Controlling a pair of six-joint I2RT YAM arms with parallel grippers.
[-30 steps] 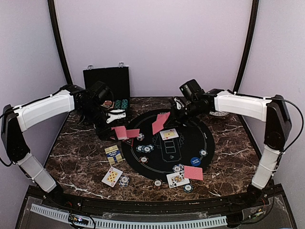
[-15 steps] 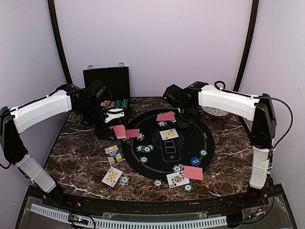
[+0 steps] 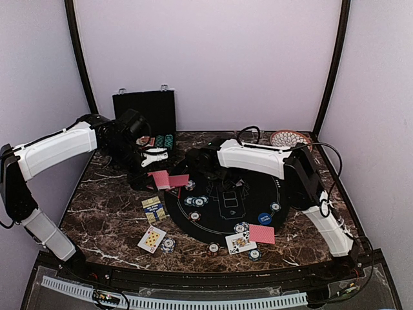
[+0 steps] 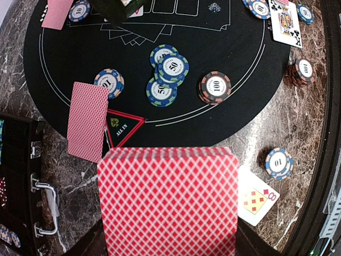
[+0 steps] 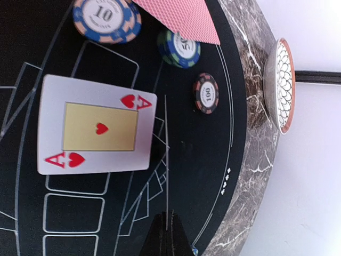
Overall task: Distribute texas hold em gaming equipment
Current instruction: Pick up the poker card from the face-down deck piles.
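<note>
My left gripper (image 3: 153, 175) is shut on a deck of red-backed cards (image 4: 169, 200) at the mat's left edge; the deck hides the fingers. My right gripper (image 5: 169, 230) is shut on a single card (image 5: 167, 160), seen edge-on, low over the black felt mat (image 3: 219, 223). In the top view it (image 3: 201, 169) is over the mat's far half. An ace of hearts (image 5: 96, 133) lies face up beside it. Poker chips (image 4: 166, 72), a 100 chip (image 4: 214, 87), a face-down card (image 4: 88, 120) and an ALL IN triangle (image 4: 121, 125) lie on the mat. A blue button disc (image 3: 264, 218) sits near right.
The black chip case (image 3: 145, 113) stands open at the back left. The patterned plate (image 3: 288, 137) is at the back right. A small card box (image 3: 153, 208), an eight of diamonds (image 4: 257, 194), other cards (image 3: 261, 234) and chips (image 3: 213, 247) lie along the near side.
My right arm has swung left across the far side of the mat, carrying the red-backed card, which its arm now hides from above. The left arm and deck have not moved.
</note>
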